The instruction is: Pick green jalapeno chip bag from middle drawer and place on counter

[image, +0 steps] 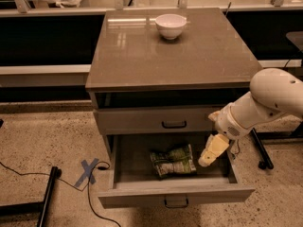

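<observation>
Gripper (208,159) hangs over your open middle drawer (142,196), right side, just beside the green jalapeno chip bag (173,161); grip state: open, empty.

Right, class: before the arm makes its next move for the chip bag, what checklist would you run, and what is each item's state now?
1. Open drawer pulled out far enough to reach in: ok.
2. Green jalapeno chip bag in plain view, nothing on top of it: ok.
3. Gripper above the bag: not ok; it hangs inside the drawer's right end, beside the bag.
4. Bag lifted: not ok; it lies on the drawer floor.
5. Room on the counter to set the bag down: ok; only a white bowl stands near the back edge.
</observation>
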`<state>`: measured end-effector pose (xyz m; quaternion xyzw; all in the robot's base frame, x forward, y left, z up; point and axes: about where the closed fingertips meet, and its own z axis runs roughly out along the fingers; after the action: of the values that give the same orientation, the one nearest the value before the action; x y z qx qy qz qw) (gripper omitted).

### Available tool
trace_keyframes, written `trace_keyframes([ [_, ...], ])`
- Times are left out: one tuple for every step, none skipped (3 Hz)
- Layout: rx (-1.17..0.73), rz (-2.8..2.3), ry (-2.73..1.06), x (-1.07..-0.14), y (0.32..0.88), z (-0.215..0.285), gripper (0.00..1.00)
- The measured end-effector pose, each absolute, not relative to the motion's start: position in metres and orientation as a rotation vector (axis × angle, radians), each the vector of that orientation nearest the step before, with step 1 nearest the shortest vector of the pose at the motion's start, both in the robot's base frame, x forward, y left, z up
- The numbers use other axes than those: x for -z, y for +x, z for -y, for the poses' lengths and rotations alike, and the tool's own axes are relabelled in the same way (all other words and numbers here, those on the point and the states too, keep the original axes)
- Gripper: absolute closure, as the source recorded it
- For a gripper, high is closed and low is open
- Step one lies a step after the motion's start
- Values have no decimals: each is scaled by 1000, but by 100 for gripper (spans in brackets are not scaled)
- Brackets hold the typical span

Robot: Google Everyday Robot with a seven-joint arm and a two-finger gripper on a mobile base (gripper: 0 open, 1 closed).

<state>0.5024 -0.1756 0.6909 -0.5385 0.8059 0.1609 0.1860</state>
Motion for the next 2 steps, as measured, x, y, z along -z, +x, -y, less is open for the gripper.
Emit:
trace_keyframes([
  [-398,-2291,-1469,-674,513,176,0],
  [-319,-2284,-1441,-636,525,183,18],
])
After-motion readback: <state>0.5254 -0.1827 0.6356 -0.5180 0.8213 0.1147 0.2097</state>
